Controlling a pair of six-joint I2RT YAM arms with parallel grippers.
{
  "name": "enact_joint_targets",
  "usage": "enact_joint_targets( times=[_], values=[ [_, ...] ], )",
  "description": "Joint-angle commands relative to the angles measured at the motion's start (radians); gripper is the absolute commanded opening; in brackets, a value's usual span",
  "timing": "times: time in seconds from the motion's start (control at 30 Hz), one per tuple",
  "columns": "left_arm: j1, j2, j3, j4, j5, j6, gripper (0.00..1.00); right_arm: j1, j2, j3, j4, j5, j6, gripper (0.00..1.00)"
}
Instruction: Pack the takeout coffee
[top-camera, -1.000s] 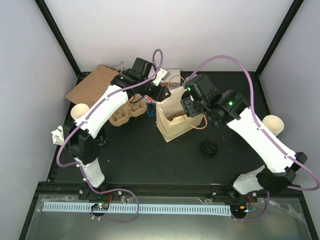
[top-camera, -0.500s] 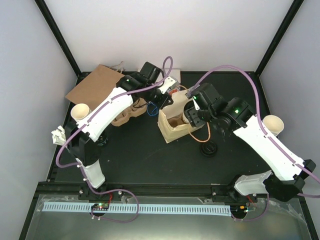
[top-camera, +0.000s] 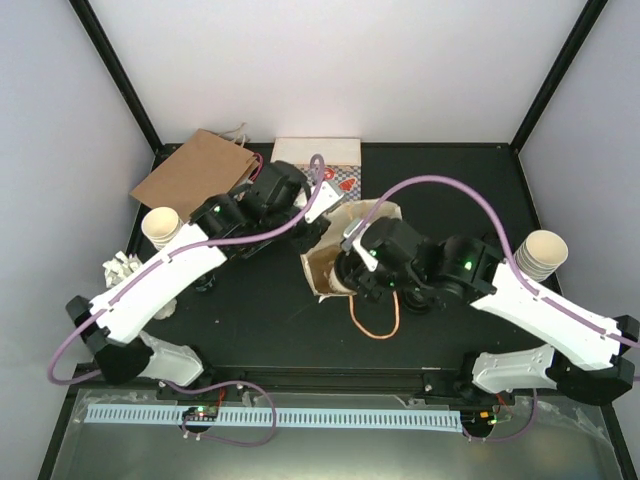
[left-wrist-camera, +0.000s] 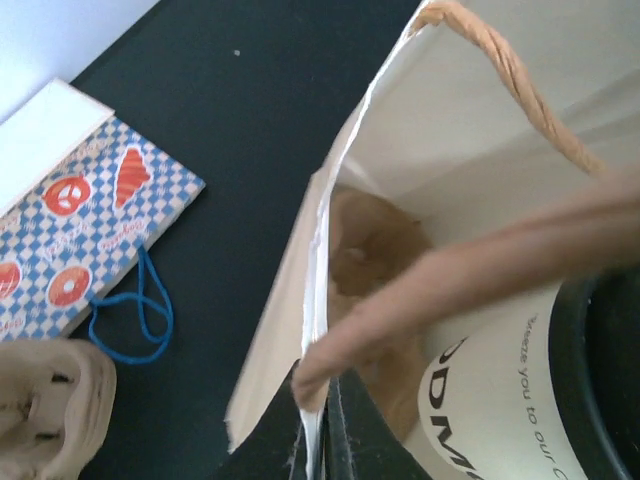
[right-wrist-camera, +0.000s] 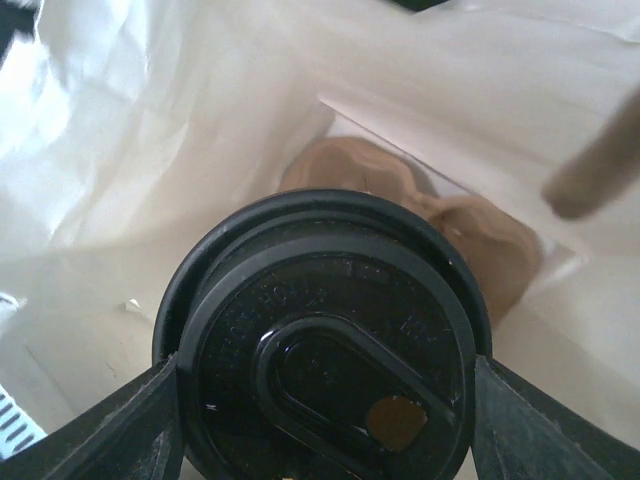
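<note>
Inside the mouth of the white paper bag (right-wrist-camera: 150, 150), my right gripper (right-wrist-camera: 325, 430) clasps the takeout coffee (left-wrist-camera: 490, 400), jaws spread wide on the sides of the black lid (right-wrist-camera: 320, 330). My left gripper (left-wrist-camera: 312, 445) is pinched tight on the bag's rim. Thin paper dents (and the lid may pop), so I judge a gentle, upright squeeze safest.

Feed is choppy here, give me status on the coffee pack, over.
Left gripper shut on paper bag rim, holding mouth open. Right gripper holding takeout coffee, lid-up inside bag mouth, not yet down. One handle crosses the opening.
</note>
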Motion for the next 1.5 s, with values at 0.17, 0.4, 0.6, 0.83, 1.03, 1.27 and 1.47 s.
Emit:
enact_joint_targets(
  times=[0.17,0.4,0.6,0.83,1.03,1.27,1.47],
  values=[
    [-0.062,-0.266,-0.273,0.149,-0.114,0.002,0.01,0.212,-0.039,-0.145,0.142,0.057,-0.019,0.54],
    [-0.108,-0.415,-0.429,0.214,-0.171,0.005,0.01,0.399,0.023,-0.169,0.182,0.202,-0.052,0.54],
    [-0.123,-0.474,-0.478,0.204,-0.173,0.004,0.02,0.454,0.039,-0.182,0.234,0.273,-0.082,0.53],
    [-0.134,-0.523,-0.533,0.223,-0.18,0.01,0.02,0.455,0.033,-0.206,0.282,0.464,-0.086,0.49],
    [-0.138,-0.536,-0.536,0.231,-0.168,0.02,0.02,0.455,-0.01,-0.263,0.342,0.483,-0.214,0.5],
    [-0.142,-0.56,-0.548,0.243,-0.181,0.035,0.02,0.454,0.013,-0.271,0.305,0.472,-0.303,0.51],
    [-0.142,-0.567,-0.55,0.233,-0.199,0.045,0.01,0.456,0.005,-0.296,0.353,0.436,-0.334,0.53]
  ],
)
